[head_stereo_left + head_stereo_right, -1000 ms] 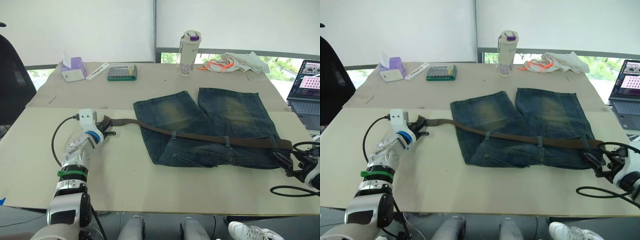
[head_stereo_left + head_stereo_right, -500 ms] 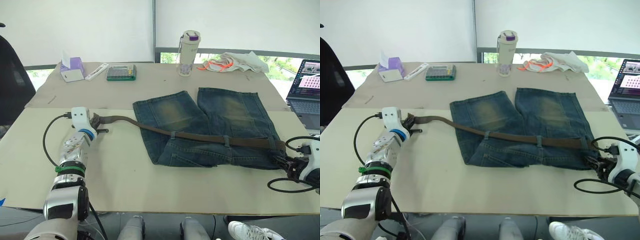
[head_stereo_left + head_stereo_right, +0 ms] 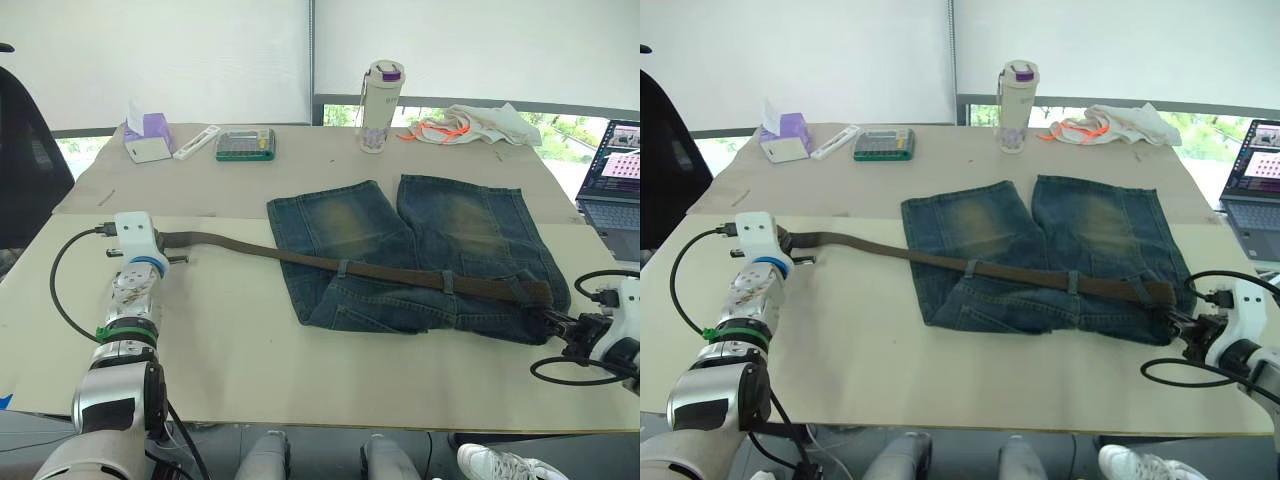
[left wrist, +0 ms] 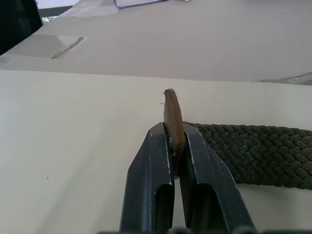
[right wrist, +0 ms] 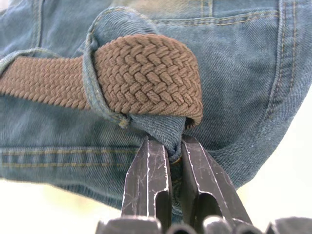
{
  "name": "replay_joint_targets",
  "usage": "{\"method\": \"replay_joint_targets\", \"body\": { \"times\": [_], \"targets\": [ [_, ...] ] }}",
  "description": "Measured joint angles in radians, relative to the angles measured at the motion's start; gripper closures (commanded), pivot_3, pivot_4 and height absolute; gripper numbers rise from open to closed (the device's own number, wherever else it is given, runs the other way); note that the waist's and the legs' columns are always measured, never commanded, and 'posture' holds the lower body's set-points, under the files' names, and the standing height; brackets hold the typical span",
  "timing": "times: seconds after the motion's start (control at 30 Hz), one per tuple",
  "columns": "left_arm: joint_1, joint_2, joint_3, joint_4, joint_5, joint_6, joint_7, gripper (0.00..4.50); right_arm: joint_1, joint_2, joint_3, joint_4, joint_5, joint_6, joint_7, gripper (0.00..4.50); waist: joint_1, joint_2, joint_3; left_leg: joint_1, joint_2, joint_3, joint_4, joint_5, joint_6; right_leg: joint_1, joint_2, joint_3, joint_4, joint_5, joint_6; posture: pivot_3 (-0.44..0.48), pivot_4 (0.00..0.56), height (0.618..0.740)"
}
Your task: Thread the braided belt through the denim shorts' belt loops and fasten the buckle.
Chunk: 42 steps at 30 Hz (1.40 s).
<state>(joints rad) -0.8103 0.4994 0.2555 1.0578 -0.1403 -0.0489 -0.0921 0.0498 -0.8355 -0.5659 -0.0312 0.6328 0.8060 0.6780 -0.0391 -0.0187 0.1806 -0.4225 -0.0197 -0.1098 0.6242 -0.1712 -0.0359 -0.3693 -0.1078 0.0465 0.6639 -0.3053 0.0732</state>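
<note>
While the left gripper (image 4: 175,146) stays clamped on the belt (image 3: 300,262) tip near the tabletop's left edge, the strap runs rightward through the loops (image 3: 343,268) of the shorts (image 3: 420,250) at the tabletop's middle. Toward the right edge, the right gripper (image 5: 174,148) pinches waistband denim beside the belt's folded end. Threading appears nearly complete; fastening next requires locating the buckle, which cannot be made out.

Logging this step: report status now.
Left gripper shut on braided belt tip. Right gripper shut on denim shorts waistband. Belt runs through the belt loops. Nothing in the way.
</note>
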Motion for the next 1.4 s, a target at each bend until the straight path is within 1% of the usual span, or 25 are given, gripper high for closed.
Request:
{"method": "replay_joint_targets", "body": {
  "times": [0.03,0.07,0.13,0.2,0.27,0.3,0.33,0.37,0.47,0.57,0.6,0.7,0.77,0.8,0.87,0.9,1.03,1.07,1.27,1.4],
  "targets": [
    [0.0,-0.003,0.0,-0.001,-0.001,0.0,-0.01,4.5,0.005,-0.014,-0.001,0.0,-0.001,-0.001,0.012,2.97,0.0,0.0,0.0,0.0,0.0,0.0,0.0,0.0,0.0,0.0,0.0,0.0,0.0,0.0,0.0,0.0,0.15,0.74],
    [0.0,-0.013,-0.001,-0.007,-0.004,0.0,-0.028,4.5,0.013,-0.047,-0.006,0.0,-0.002,-0.007,0.049,2.52,0.0,0.0,0.0,0.0,0.0,0.0,0.0,0.0,0.0,0.0,0.0,0.0,0.0,0.0,0.0,0.0,0.15,0.74],
    [0.002,-0.025,-0.003,-0.021,-0.005,0.0,-0.045,4.5,0.014,-0.105,-0.009,0.002,-0.002,-0.016,0.111,1.88,0.001,0.0,0.0,0.0,0.0,0.0,0.0,0.0,0.0,0.0,0.0,0.0,0.0,0.0,0.0,0.0,0.15,0.74],
    [0.005,-0.027,-0.003,-0.022,-0.004,0.0,-0.044,4.5,-0.013,-0.174,-0.009,0.02,-0.004,-0.024,0.175,1.16,-0.001,0.0,0.0,0.0,0.0,0.0,0.0,0.0,0.0,0.0,0.0,0.0,0.0,0.0,0.0,0.0,0.15,0.74],
    [0.008,-0.027,-0.002,-0.025,-0.002,0.001,-0.038,4.5,-0.049,-0.22,-0.005,0.052,-0.016,-0.038,0.21,0.49,-0.003,0.0,0.0,0.0,0.0,0.0,0.0,0.0,0.0,0.0,0.0,0.0,0.0,0.0,0.0,0.0,0.15,0.74],
    [0.015,-0.024,-0.002,-0.029,0.001,0.001,-0.032,4.5,-0.095,-0.238,0.018,0.084,-0.026,-0.04,0.226,0.14,-0.007,0.0,0.0,0.001,0.0,0.0,0.001,0.0,0.0,0.001,0.0,0.0,0.0,0.0,0.0,0.0,0.15,0.74],
    [0.022,-0.024,-0.002,-0.037,0.002,0.001,-0.03,4.5,-0.142,-0.253,0.046,0.113,-0.038,-0.041,0.236,0.02,-0.009,0.0,0.0,0.001,0.0,0.0,0.001,0.0,0.0,0.001,0.0,0.0,0.0,0.0,0.0,0.0,0.15,0.74],
    [0.024,-0.026,-0.002,-0.042,0.002,0.002,-0.029,4.5,-0.169,-0.262,0.068,0.129,-0.047,-0.041,0.239,0.02,-0.008,0.0,0.0,0.001,0.0,0.0,0.0,0.0,0.0,0.001,0.0,0.0,0.0,0.0,0.0,0.0,0.15,0.74],
    [0.037,-0.032,0.0,-0.065,0.001,0.005,-0.028,4.5,-0.312,-0.273,0.205,0.221,-0.098,-0.041,0.271,0.02,-0.007,0.0,0.0,0.0,0.0,0.0,0.001,0.0,0.0,0.001,0.0,0.0,0.0,0.0,0.0,0.0,0.15,0.74],
    [0.045,-0.042,0.002,-0.085,-0.001,0.008,-0.028,4.5,-0.42,-0.272,0.306,0.311,-0.145,-0.039,0.283,0.02,-0.004,0.0,0.0,0.0,0.0,0.0,0.001,0.0,0.0,0.0,-0.001,0.0,0.0,0.0,0.0,0.0,0.15,0.74],
    [0.054,-0.043,0.003,-0.098,-0.001,0.01,-0.027,4.5,-0.475,-0.272,0.351,0.363,-0.167,-0.038,0.294,0.02,-0.004,0.0,0.0,0.0,0.0,0.0,0.001,0.0,0.0,0.0,-0.001,0.0,0.0,0.0,0.0,0.0,0.15,0.74],
    [0.07,-0.047,0.005,-0.117,-0.002,0.011,-0.027,4.5,-0.551,-0.273,0.442,0.446,-0.225,-0.038,0.348,0.84,-0.002,0.0,0.0,0.0,-0.001,0.0,0.001,0.0,0.0,0.0,-0.001,0.0,0.0,0.0,0.001,0.0,0.15,0.74],
    [0.077,-0.047,0.005,-0.127,-0.003,0.012,-0.027,4.5,-0.569,-0.272,0.489,0.477,-0.249,-0.039,0.382,1.5,-0.003,0.0,0.0,0.0,-0.001,0.0,0.001,0.0,0.0,0.0,-0.001,0.0,0.0,0.0,0.001,0.0,0.15,0.74],
    [0.081,-0.046,0.008,-0.131,-0.005,0.014,-0.027,4.5,-0.581,-0.272,0.511,0.495,-0.263,-0.041,0.401,1.91,-0.003,0.0,0.0,0.0,-0.001,0.0,0.001,0.0,0.0,0.0,-0.001,0.0,0.0,0.0,0.001,0.0,0.15,0.74],
    [0.087,-0.046,0.012,-0.141,-0.006,0.022,-0.024,4.5,-0.599,-0.272,0.518,0.516,-0.277,-0.051,0.425,2.54,-0.003,0.0,0.0,0.0,-0.001,0.0,0.001,0.0,0.0,0.0,-0.001,0.0,0.0,0.0,0.001,0.0,0.15,0.74],
    [0.092,-0.045,0.014,-0.149,-0.006,0.026,-0.021,4.5,-0.611,-0.272,0.518,0.526,-0.279,-0.053,0.436,2.98,-0.005,0.0,0.0,0.0,-0.001,0.0,0.001,0.0,0.0,0.0,-0.001,0.0,0.0,0.0,0.001,0.0,0.15,0.74],
    [0.115,-0.045,0.017,-0.175,-0.006,0.032,-0.018,4.5,-0.623,-0.273,0.516,0.543,-0.279,-0.058,0.471,4.26,-0.007,0.0,0.0,0.0,0.0,0.0,0.001,0.0,0.0,0.0,-0.001,0.0,0.001,0.0,0.001,0.0,0.15,0.74],
    [0.118,-0.045,0.017,-0.178,-0.006,0.032,-0.017,4.5,-0.623,-0.273,0.512,0.549,-0.279,-0.058,0.473,4.41,-0.007,0.0,0.0,0.0,-0.001,0.0,0.001,0.0,0.0,0.0,-0.001,0.0,0.001,0.0,0.001,0.0,0.15,0.74],
    [0.12,-0.038,0.016,-0.168,-0.003,0.029,-0.002,4.5,-0.616,-0.272,0.434,0.602,-0.263,-0.054,0.435,4.41,-0.008,0.0,-0.001,0.0,-0.001,0.0,0.001,0.0,0.0,0.0,-0.001,0.0,0.001,0.0,0.0,0.0,0.15,0.74],
    [0.105,-0.024,0.007,-0.13,0.023,0.031,0.056,4.5,-0.553,-0.272,0.379,0.557,-0.222,-0.01,0.427,4.41,-0.01,0.001,-0.001,0.001,-0.001,0.0,0.001,0.0,0.0,0.0,-0.001,0.0,0.001,0.0,0.001,0.0,0.15,0.74]
  ]
}}
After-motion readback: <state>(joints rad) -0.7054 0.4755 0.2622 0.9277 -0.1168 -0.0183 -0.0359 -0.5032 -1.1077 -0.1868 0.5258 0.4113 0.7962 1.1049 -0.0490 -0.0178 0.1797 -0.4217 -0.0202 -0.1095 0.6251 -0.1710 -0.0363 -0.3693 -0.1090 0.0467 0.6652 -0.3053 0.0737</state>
